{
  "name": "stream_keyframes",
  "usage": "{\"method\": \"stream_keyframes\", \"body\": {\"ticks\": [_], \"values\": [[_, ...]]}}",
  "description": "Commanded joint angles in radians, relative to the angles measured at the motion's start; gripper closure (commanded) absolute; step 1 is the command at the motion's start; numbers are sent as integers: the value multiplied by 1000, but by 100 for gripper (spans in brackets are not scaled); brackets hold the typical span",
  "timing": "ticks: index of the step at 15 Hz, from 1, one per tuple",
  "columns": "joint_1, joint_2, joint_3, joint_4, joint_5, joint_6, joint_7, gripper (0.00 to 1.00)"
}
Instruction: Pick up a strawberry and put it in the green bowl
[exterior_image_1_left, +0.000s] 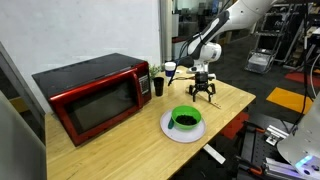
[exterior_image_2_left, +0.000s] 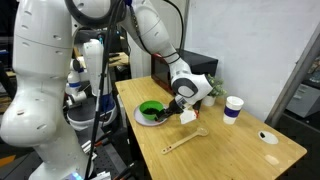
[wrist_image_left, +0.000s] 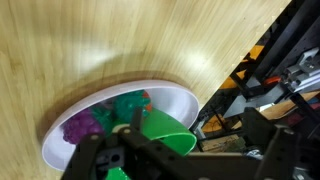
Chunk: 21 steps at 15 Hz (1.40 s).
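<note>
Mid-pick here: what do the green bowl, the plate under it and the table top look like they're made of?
Green bowl: likely plastic, a uniform bright green with a soft sheen. Plate: smooth, glossy white; ceramic or plastic, I cannot tell which. Table top: pale wood or a wood-look laminate, with visible grain and plank lines.

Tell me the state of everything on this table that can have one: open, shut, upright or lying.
Red microwave oven: door shut.
Small bright green bowl: upright on the flat white round plate.
Black tool: open, over the wooden table, beside the plate.
White paper cup: upright.
Pale wooden spoon: lying flat on the table.
</note>
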<state>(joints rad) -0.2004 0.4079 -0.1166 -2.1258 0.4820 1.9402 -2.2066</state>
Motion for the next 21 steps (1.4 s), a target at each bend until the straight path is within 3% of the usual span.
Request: {"method": "stream_keyframes", "body": {"ticks": [1, 8, 16, 21], "values": [[-32, 50, 52, 3, 17, 70, -57, 0], [-51, 65, 120, -66, 56, 267, -179, 0], [-63, 1, 151, -154, 117, 327, -302, 0], [-71, -111, 135, -243, 178, 321, -370, 0]]}}
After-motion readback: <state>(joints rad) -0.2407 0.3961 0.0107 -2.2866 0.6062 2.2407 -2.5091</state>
